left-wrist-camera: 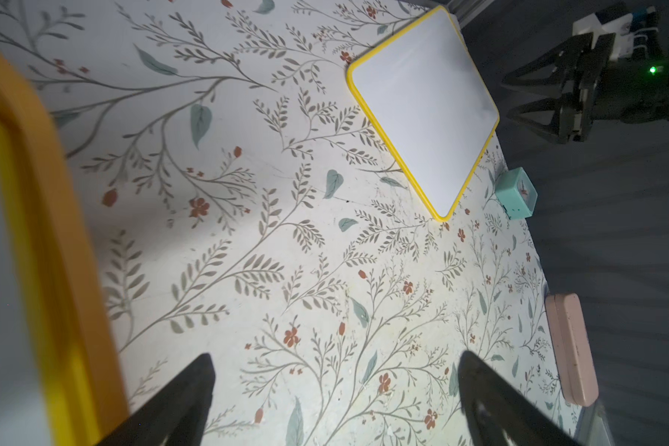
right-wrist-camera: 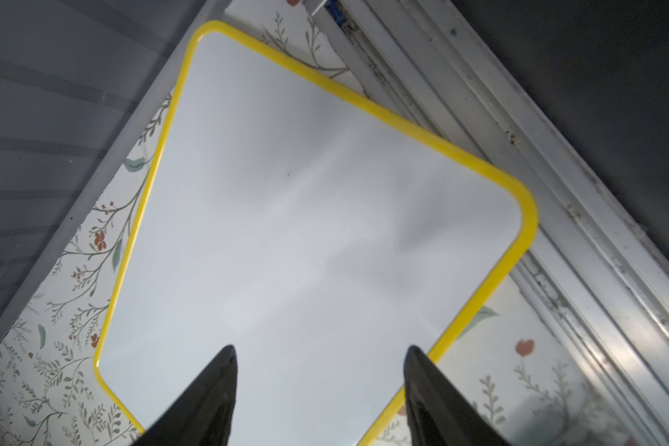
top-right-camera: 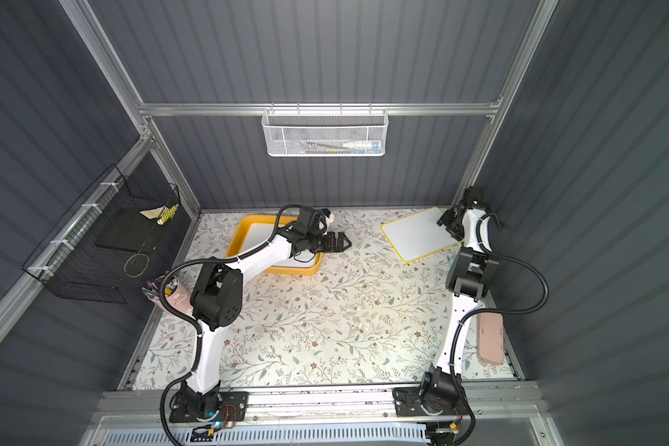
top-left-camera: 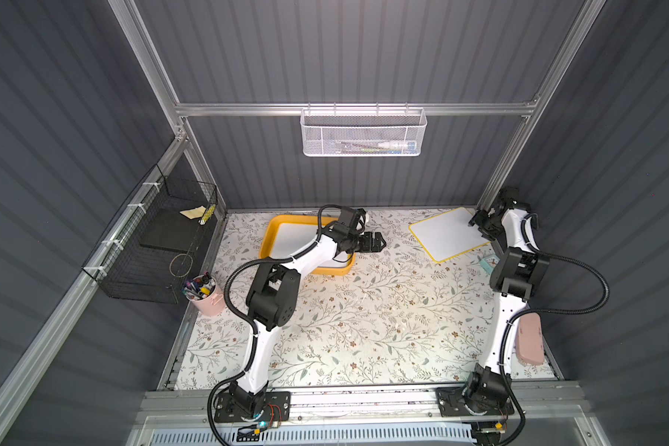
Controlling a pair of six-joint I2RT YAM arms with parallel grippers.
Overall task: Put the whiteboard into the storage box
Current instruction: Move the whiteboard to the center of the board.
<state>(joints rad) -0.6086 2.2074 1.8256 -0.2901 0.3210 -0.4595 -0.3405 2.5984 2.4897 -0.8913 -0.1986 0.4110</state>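
Robot lab test cell. Closed booth: grey ribbed walls (top-left-camera: pixel 364 46) hung on an aluminium frame (top-left-camera: pixel 356 109). Two white-and-black arms, left arm (top-left-camera: pixel 309 255) and right arm (top-left-camera: pixel 506 320), bolted to a metal rail (top-left-camera: pixel 364 399) along the front edge.

Counter (top-left-camera: pixel 364 316) dressed with a floral sheet. Staged office props:
- white mesh basket (top-left-camera: pixel 362 133) hooked on the crossbar
- black wire basket (top-left-camera: pixel 147 251) zip-tied to the side rail
- pink pen cup (top-left-camera: pixel 207 299)
- yellow-edged whiteboard (top-left-camera: pixel 450 233) lying flat

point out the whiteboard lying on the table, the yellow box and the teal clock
whiteboard (top-left-camera: pixel 450 233), in a top view, middle of its white face
box (top-left-camera: pixel 265 240), in a top view, bare stretch of its rim
clock (left-wrist-camera: pixel 516 194), left wrist view, middle of its body
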